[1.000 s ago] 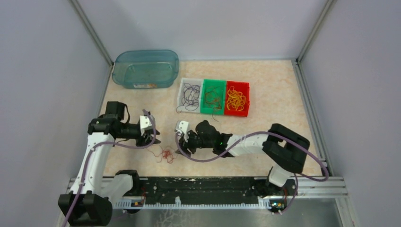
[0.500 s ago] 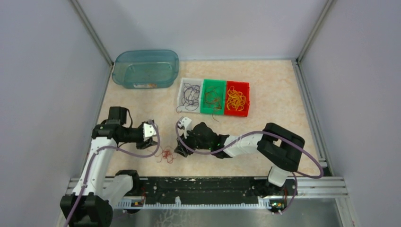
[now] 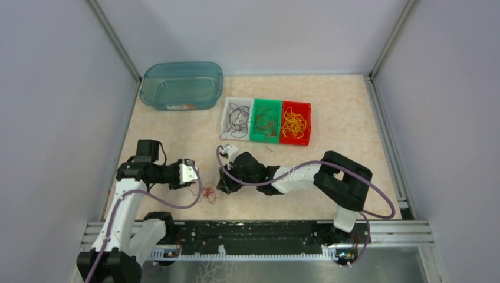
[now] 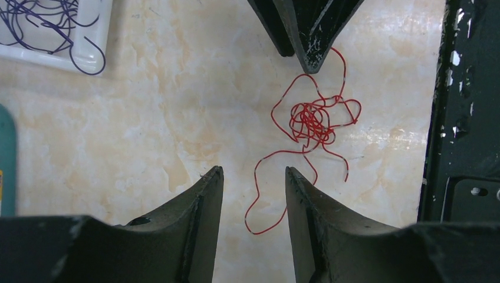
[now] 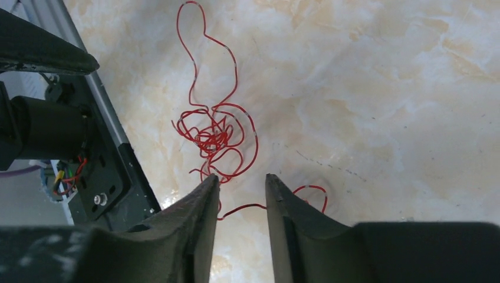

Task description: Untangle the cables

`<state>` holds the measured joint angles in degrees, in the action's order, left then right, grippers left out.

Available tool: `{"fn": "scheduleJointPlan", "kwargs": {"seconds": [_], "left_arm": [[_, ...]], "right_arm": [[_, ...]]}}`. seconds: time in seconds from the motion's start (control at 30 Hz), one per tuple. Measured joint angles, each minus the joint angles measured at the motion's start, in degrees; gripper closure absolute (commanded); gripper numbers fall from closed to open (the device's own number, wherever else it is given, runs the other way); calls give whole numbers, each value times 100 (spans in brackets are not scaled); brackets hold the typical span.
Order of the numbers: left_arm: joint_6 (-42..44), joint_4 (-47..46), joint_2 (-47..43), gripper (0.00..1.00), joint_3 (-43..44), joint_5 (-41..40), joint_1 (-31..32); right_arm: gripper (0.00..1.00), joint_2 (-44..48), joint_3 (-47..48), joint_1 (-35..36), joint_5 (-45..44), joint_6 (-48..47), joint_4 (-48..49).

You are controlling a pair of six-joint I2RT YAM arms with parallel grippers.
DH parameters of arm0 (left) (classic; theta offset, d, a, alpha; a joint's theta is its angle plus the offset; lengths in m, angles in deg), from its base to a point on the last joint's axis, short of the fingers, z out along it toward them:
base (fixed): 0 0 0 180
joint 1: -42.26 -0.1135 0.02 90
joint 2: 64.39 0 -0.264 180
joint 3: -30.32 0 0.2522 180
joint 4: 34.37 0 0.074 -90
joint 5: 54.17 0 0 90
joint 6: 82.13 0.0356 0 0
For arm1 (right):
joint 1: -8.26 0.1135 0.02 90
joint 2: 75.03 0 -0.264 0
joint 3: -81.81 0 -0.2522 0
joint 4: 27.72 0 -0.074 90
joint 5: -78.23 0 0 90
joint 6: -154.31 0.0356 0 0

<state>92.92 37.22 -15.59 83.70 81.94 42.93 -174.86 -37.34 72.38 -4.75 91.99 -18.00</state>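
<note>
A small tangle of thin red cable (image 3: 208,193) lies on the marble-patterned tabletop near the front rail, between my two grippers. In the left wrist view the tangle (image 4: 312,121) lies ahead and to the right, and its loose tail runs between my open left gripper (image 4: 253,171) fingers. The left gripper (image 3: 191,180) holds nothing. In the right wrist view the tangle (image 5: 215,138) sits just ahead of my open right gripper (image 5: 240,177), with one strand crossing between the fingers. The right gripper (image 3: 223,184) holds nothing.
Three small bins stand side by side at mid-table: a white one (image 3: 226,112) with purple cables, a green one (image 3: 265,104) with dark red cables, a red one (image 3: 295,105) with yellow cables. A teal tub (image 3: 183,85) stands at the back left. The black front rail (image 3: 259,230) lies close in front of the tangle.
The left gripper has moved nearer and down towards the tangle. The right gripper has moved down a little, beside the tangle. The tangle has not visibly moved.
</note>
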Motion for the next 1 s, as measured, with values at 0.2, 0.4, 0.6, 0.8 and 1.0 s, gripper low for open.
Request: {"fn": "scheduleJointPlan", "kwargs": {"seconds": [0.2,0.4,0.6,0.8,1.0], "left_arm": [[192,-26,-26,50,-142,-133,0],[227,-46,-26,50,-160,-153,0],[229,-46,-26,50,-160,-151,0],[236,-44,-28,50,-160,-149,0],[280,-44,-74,50,-160,-149,0]], "right_arm": [[61,50,188,0,-302,76,-621],[51,236,190,153,-787,168,-1384],[52,767,164,293,-1134,291,-1759],[61,918,166,291,-1209,549,-1762],[67,511,243,304,-1029,844,-1762]]}}
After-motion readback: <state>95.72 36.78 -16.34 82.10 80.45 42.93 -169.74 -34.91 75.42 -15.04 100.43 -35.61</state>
